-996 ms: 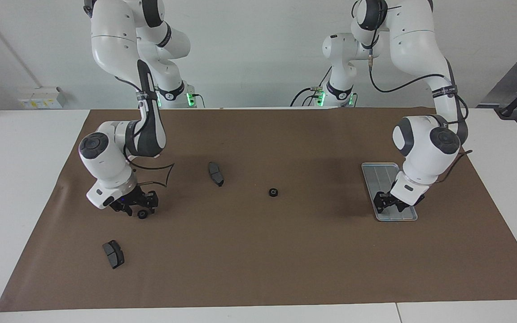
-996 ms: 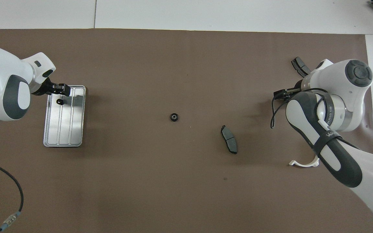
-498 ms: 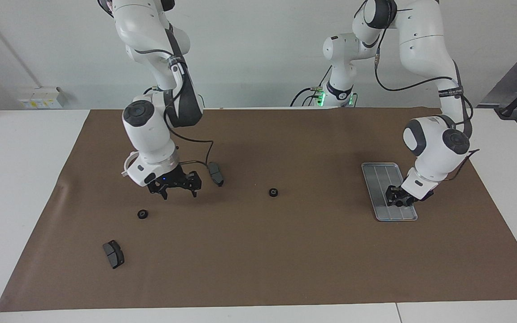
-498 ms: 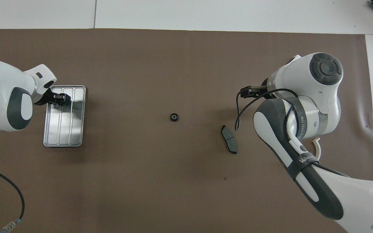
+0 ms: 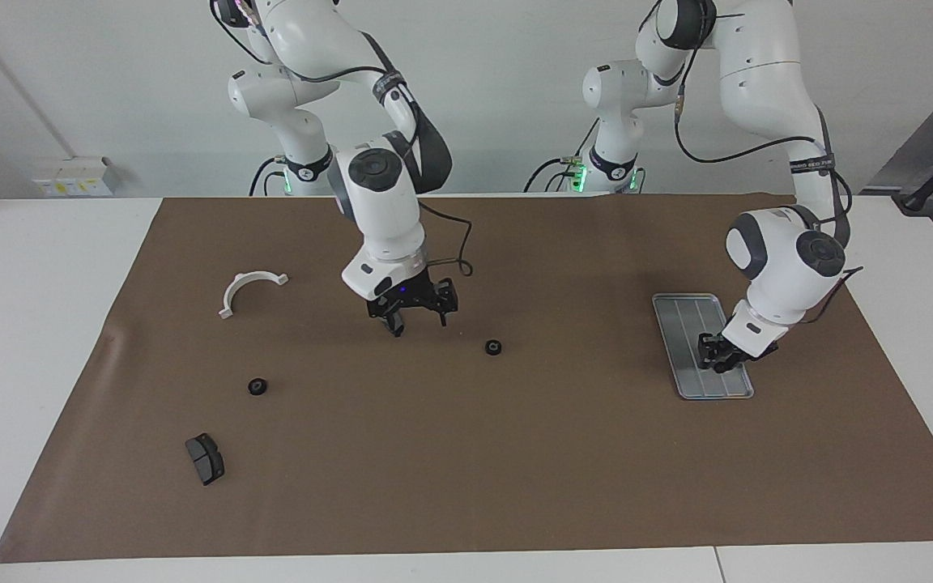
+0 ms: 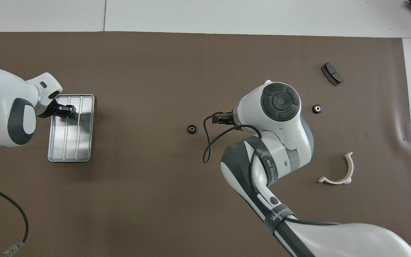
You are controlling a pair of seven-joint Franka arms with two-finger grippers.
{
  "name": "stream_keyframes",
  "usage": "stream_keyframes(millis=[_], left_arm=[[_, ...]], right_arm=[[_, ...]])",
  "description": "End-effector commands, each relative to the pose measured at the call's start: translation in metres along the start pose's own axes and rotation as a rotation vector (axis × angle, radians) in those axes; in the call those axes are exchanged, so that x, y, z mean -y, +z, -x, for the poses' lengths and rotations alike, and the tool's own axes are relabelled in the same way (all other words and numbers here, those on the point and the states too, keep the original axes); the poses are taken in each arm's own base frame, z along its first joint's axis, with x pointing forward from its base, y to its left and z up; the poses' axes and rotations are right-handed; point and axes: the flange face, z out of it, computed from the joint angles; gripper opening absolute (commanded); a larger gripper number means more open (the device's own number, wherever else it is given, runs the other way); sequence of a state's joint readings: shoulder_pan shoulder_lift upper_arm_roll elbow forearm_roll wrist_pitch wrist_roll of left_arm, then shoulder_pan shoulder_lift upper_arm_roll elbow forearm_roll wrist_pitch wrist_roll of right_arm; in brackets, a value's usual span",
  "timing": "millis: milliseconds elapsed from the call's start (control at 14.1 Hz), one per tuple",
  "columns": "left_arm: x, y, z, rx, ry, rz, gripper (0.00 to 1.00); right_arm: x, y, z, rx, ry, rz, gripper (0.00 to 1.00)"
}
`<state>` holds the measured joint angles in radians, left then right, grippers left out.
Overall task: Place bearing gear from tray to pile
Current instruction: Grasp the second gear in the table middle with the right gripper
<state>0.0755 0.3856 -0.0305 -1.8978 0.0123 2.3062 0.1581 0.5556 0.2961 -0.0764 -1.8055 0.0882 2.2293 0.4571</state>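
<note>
Fingers [image 5: 442, 314] of the right gripper [image 5: 418, 318] hang spread, empty, above the bench [image 5: 515, 478]; left gripper [image 5: 717, 356] sits down in the tray [image 5: 681, 320], likely fetching a gear, grip unreadable.

Robotics lab: 2 arms [image 5: 377, 194] at papered table [image 5: 466, 470].

Left arm reaches down toward its own end of the table, wrist bent; left gripper [image 5: 717, 353] hangs low, fingers pointing down; whether they grip anything cannot be made out. Right arm stretches in over mid-table, elbow high, forearm steep. Right gripper [image 5: 411, 312] hangs above the surface, fingertips spread apart and carrying nothing, cable looping off the wrist.
</note>
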Motion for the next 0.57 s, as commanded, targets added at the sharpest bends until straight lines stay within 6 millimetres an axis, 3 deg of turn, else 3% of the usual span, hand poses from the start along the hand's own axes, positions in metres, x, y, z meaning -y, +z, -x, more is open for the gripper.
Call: stream_keyframes(millis=[0, 356, 498], left_arm=[[0.003, -0.006, 0.008, -0.018, 0.012, -0.015, 0.47], [0.004, -0.007, 0.005, -0.042, 0.011, -0.019, 0.47], [0.004, -0.006, 0.006, -0.044, 0.011, -0.019, 0.46]], right_arm=[[0.036, 0.012, 0.012, -0.022, 0.012, -0.009, 1.0], [0.1, 0.06, 0.025, -0.043, 0.013, -0.008, 1.0], [0.106, 0.066, 0.02, -0.097, -0.007, -0.005, 1.0]])
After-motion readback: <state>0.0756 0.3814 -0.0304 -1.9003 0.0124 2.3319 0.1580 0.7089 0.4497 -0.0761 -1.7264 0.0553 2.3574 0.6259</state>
